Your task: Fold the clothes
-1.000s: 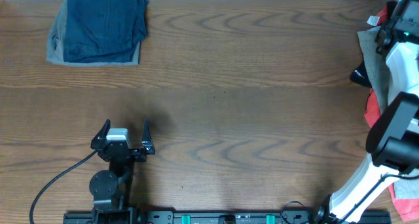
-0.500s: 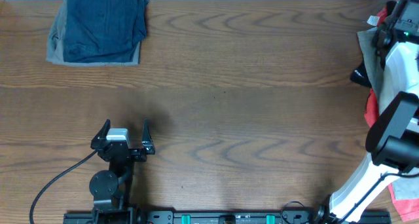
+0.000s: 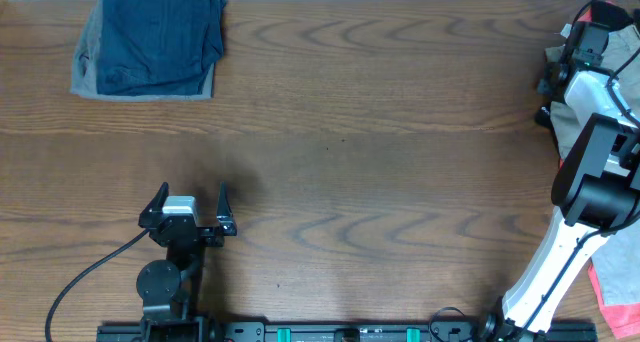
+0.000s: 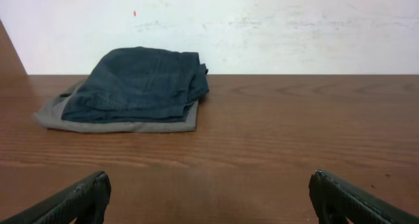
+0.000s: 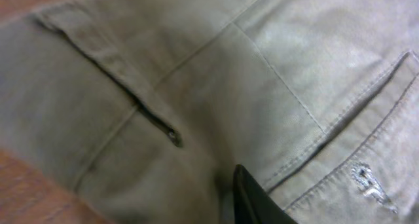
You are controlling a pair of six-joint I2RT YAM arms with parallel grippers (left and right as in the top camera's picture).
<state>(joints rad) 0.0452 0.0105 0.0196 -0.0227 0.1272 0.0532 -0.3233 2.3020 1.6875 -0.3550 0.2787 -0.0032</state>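
The khaki-beige shorts [image 5: 196, 86] fill the right wrist view, showing a pocket slit, seams and a stitched back pocket. In the overhead view they lie at the table's far right edge [image 3: 563, 107], partly under the right arm. My right gripper [image 3: 572, 57] is down on them. Only one black finger [image 5: 254, 199] shows, pressed against the cloth, and the other is hidden, so its opening is unclear. My left gripper [image 3: 190, 197] rests near the front left, far from the shorts. It is wide open with nothing between its fingers [image 4: 72, 201].
A folded navy garment on a grey one [image 3: 150, 37] lies at the back left corner, ahead of the left gripper [image 4: 134, 90]. Black [image 3: 546, 112] and coral-red [image 3: 610, 282] garments sit at the right edge beside the shorts. A white wall rises behind the table's far edge.
The right wrist has swung left and turned over the pile at the right edge. The left arm and the folded stack have not moved.
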